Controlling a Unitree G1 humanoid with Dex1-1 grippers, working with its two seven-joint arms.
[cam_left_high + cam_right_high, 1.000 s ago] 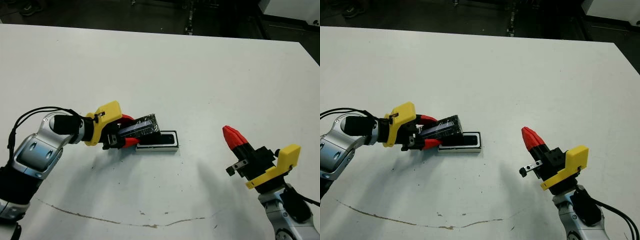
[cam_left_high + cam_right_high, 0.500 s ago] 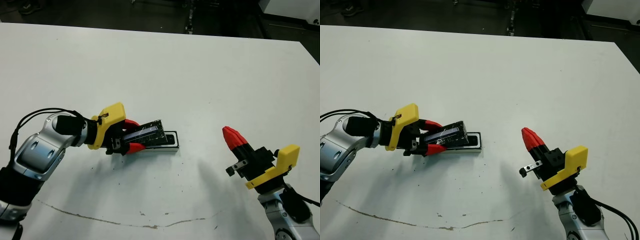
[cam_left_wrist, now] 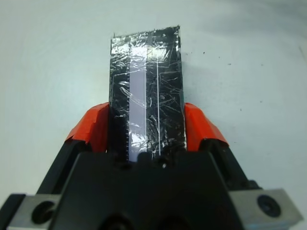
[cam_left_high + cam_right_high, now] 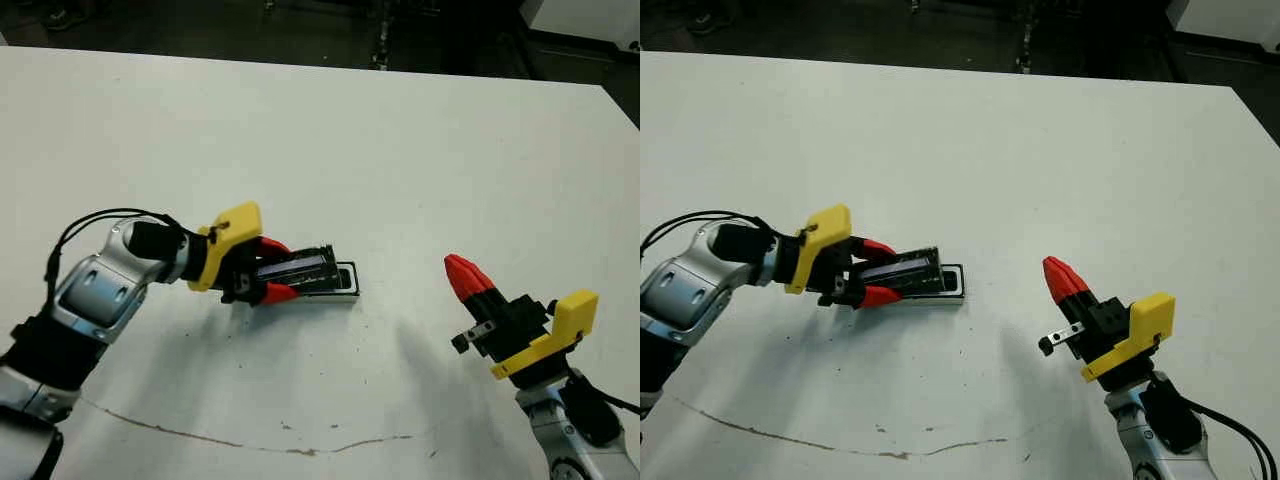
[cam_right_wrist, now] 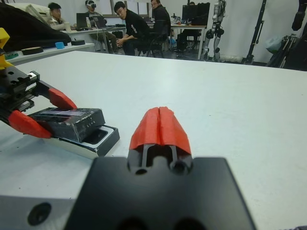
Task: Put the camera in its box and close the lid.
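With the camera (image 5: 96, 137) lying in the box (image 4: 346, 282), your left gripper (image 4: 268, 270) grips the lid (image 4: 296, 270) over it; lower it flat, then release. Right gripper (image 4: 460, 271) idles clenched.

- The lid (image 3: 145, 91) is glossy black, its face crinkled like a wrinkled film with silvery glints and a pale reflective stripe.
- The box (image 5: 93, 143) has a smooth black rim and a pale, faintly shiny long side.
- The table (image 4: 400, 150) is matt white, scuffed by a thin brown line and small dark specks.
- The left gripper (image 4: 272, 270) has smooth red plastic-looking fingertips, a matt black body and a yellow plastic-looking bracket.
- The right gripper (image 5: 160, 126) shows the same smooth red tips on matt black.
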